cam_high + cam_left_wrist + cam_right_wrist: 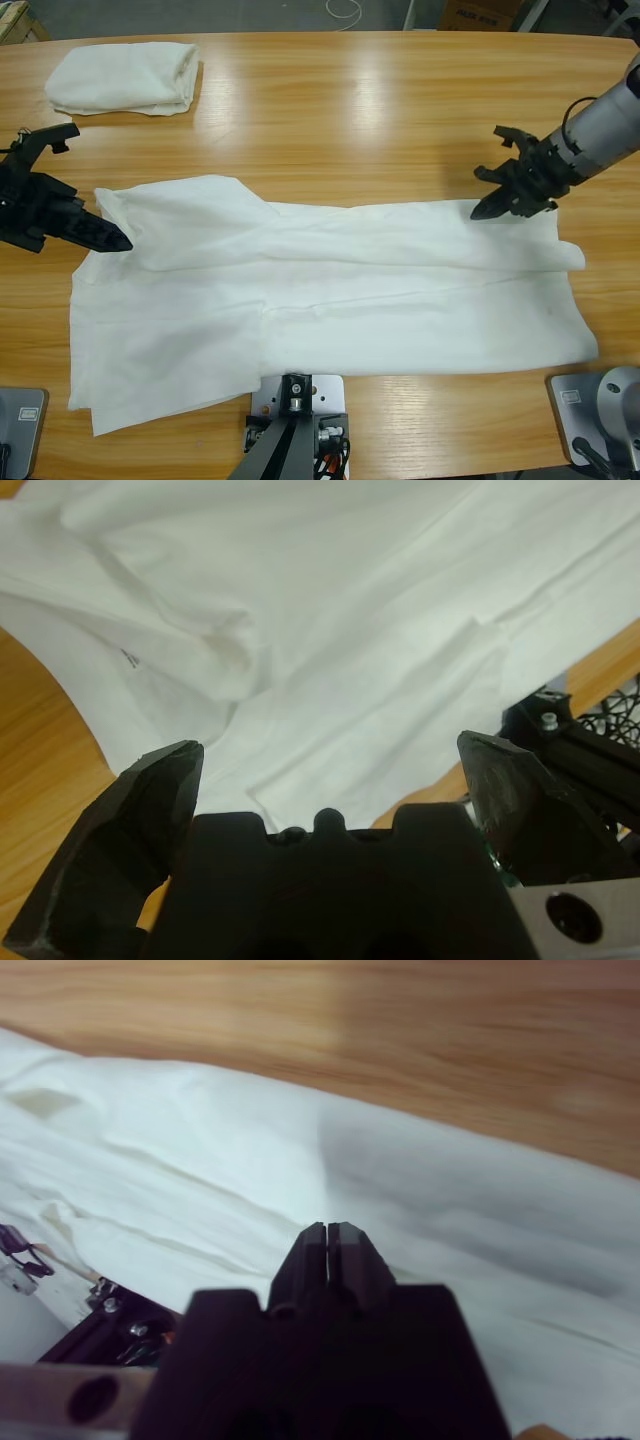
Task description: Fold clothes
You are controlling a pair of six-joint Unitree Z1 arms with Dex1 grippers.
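- A white T-shirt (330, 300) lies spread out across the near half of the bench (380, 110), long side running left to right. One long strip along its far edge looks turned over onto the body, and a sleeve area bunches up at the far left corner.
- In the left wrist view a small black mark shows on the cloth; it is too small to read.
- A second white shirt (125, 78) sits as a neat folded bundle at the far left corner of the bench, well apart from the spread one. Judging by that, one garment is finished.
- The spread shirt appears to be early in its fold: at most a lengthwise turn is made, and the rest of the folding down to a bundle like the other one is left.
- The left gripper (100, 235) is at the shirt's left edge, raised over the cloth. The left wrist view shows its jaws wide apart with nothing between them.
- The right gripper (500, 205) is at the shirt's far right edge. Its jaws are closed tip to tip in the right wrist view, with no cloth visible between them.
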